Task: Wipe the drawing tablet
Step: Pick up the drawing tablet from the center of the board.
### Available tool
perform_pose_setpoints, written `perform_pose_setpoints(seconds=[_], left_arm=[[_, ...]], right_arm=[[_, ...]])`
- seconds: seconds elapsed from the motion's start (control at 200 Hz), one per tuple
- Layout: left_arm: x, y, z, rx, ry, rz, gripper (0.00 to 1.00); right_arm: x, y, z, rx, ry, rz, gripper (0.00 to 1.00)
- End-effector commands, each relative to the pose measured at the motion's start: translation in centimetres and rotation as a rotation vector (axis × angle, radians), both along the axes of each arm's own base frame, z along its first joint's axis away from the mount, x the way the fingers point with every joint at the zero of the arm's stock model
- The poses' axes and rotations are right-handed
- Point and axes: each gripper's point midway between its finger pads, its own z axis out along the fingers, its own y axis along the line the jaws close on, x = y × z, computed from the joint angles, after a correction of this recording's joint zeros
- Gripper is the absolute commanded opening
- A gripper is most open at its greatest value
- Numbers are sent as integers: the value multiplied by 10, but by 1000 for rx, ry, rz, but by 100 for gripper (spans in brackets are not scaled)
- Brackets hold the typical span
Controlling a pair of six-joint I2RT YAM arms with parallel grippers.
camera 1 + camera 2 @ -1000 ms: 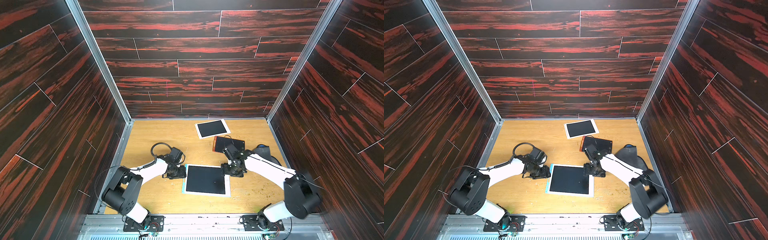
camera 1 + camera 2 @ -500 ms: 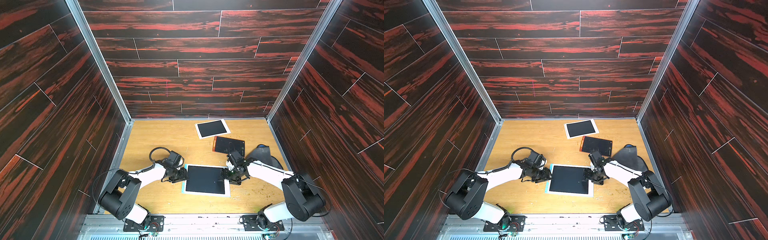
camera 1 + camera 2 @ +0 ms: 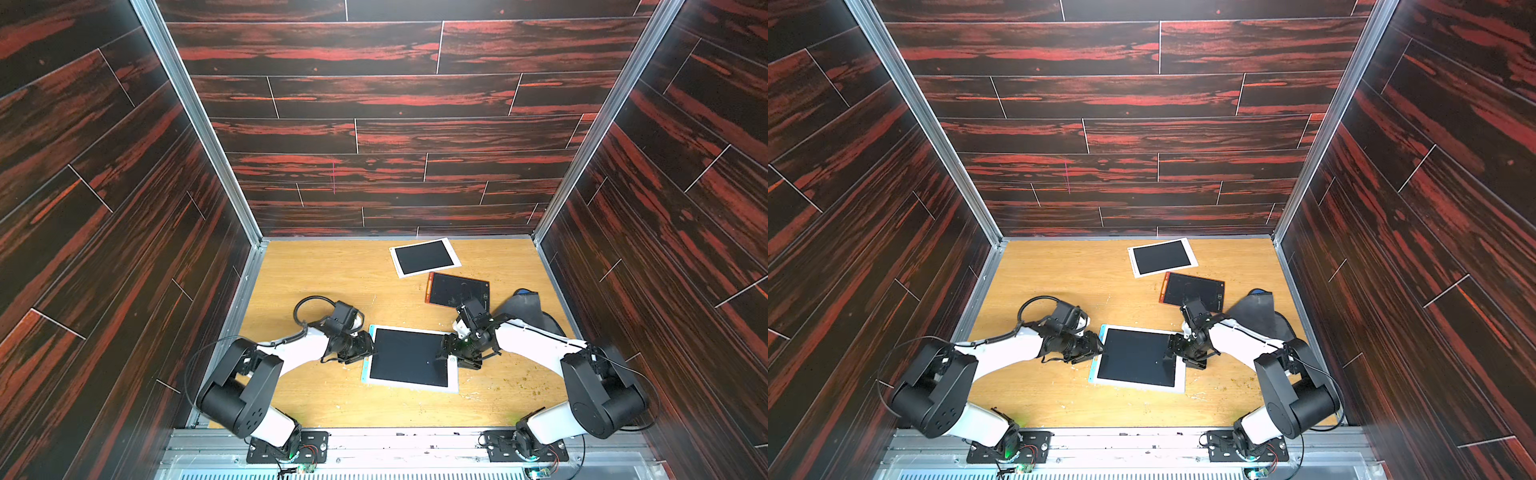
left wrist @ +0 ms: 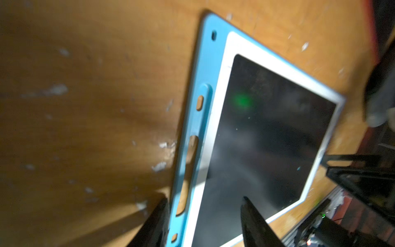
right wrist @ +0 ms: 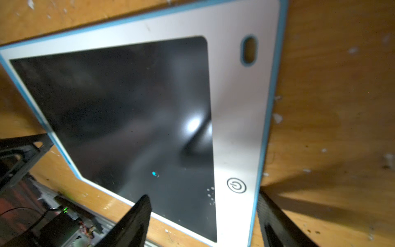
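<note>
Three tablets lie on the counter (image 3: pixel 332 282). The near tablet (image 3: pixel 409 361), white-framed with a blue rim, lies flat between the two arms and slightly askew. The far tablet (image 3: pixel 424 257) and the orange-framed tablet (image 3: pixel 457 289) sit behind it, near the middle, well apart from it. A dark cloth (image 3: pixel 519 309) lies at the right beside the right arm, and nothing is holding it.

Step in hand, as I judge it: steadying the near tablet from both sides before any wiping.
- The tablet will probably slide on this smooth counter, so pin it by the frame, not the glass.
- Keep one side pinned and send the other arm for the cloth.
- Use light, flat pressure, because a fingertip on the dark screen may mark it.

Left tool (image 4: pixel 204 198): about half open and empty. It straddles the tablet's left rim, with one finger (image 4: pixel 154 222) over the counter just outside the blue edge and the other over the screen. I cannot tell if they touch.

Right tool (image 5: pixel 204 194): wide and empty. It straddles the right rim near the power mark (image 5: pixel 236 185), with one finger (image 5: pixel 132 220) above the screen and the other off the edge over the counter.
</note>
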Motion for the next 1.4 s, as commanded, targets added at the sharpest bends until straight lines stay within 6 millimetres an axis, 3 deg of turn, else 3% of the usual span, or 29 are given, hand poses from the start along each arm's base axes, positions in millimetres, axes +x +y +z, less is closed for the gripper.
perform_pose_setpoints(seconds=[0.0,0.13,0.326,0.711,1.077,1.268,1.398], left_arm=[[-1,-50,29,-309,-57,-67,54],[1,-58,37,-409,-68,-58,54],[1,-55,35,-409,-72,-43,53],[-5,-37,-2,-306,-4,-18,51],[-3,-32,-6,-288,-7,-12,50],[1,-8,-4,-181,-30,3,53],[4,4,12,-74,-81,-33,56]], right_arm=[[2,40,16,320,-12,49,79],[9,41,44,514,-33,26,77],[16,40,68,602,-76,26,76],[31,21,120,797,-185,-37,71],[33,14,117,730,-195,-44,60],[34,-3,102,587,-189,-55,55],[32,-9,97,543,-186,-62,54]])
